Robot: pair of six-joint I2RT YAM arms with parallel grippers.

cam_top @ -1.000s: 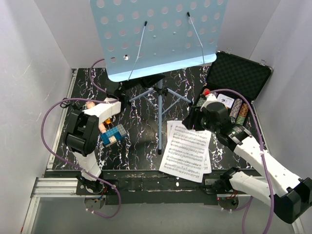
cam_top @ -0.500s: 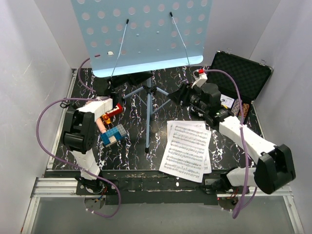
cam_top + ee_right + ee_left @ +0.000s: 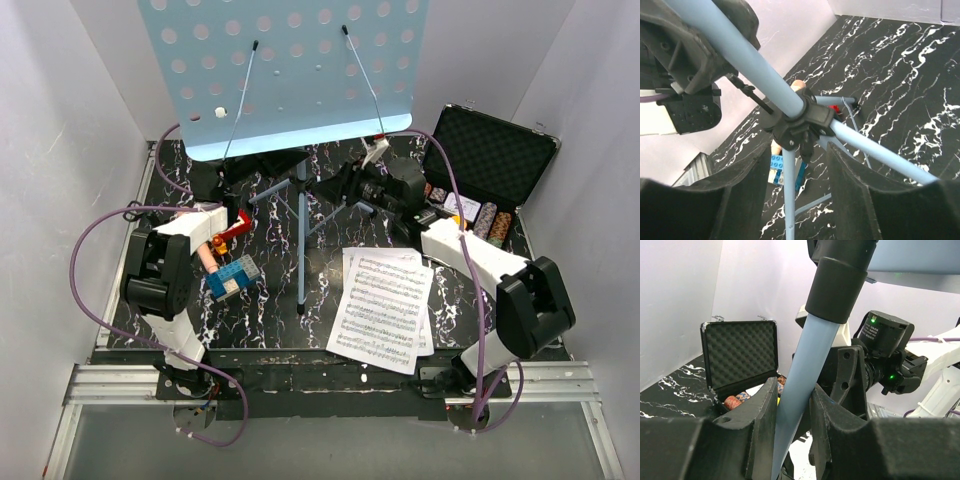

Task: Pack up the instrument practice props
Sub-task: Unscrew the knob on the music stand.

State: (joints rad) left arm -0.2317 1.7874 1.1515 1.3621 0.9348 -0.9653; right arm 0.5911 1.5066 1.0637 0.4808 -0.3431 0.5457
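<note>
From above, the music stand point(image 3: 290, 70) fills the far middle of the tabletop point(image 3: 260, 320). Its light-blue perforated desk is toward the back wall and its tripod legs point(image 3: 301, 250) splay out below it. Whether the feet touch the surface cannot be told. The left arm point(image 3: 165, 270) reaches in under the desk from the left. The right arm point(image 3: 480, 260) reaches across from the right toward the tripod. The sheet-music pages point(image 3: 385, 305) lie flat in a loose stack near the front right, apart from the legs. The case point(image 3: 490, 155) stands open at the far right, with poker chips point(image 3: 487, 222) in it. Blue blocks point(image 3: 232, 277) sit beside the left arm.

In the left wrist view, the left end effector point(image 3: 792, 405) pinches the stand's pole point(image 3: 807, 365). Both fingers press against the light-blue tube, just below a black collar point(image 3: 837, 287). The open case shows behind on the left.

In the right wrist view, the right end effector point(image 3: 800, 150) is spread. Its fingers straddle the black hub point(image 3: 800, 122) where the legs meet the pole, with a gap on each side. The left end effector clamps the pole at upper left.
</note>
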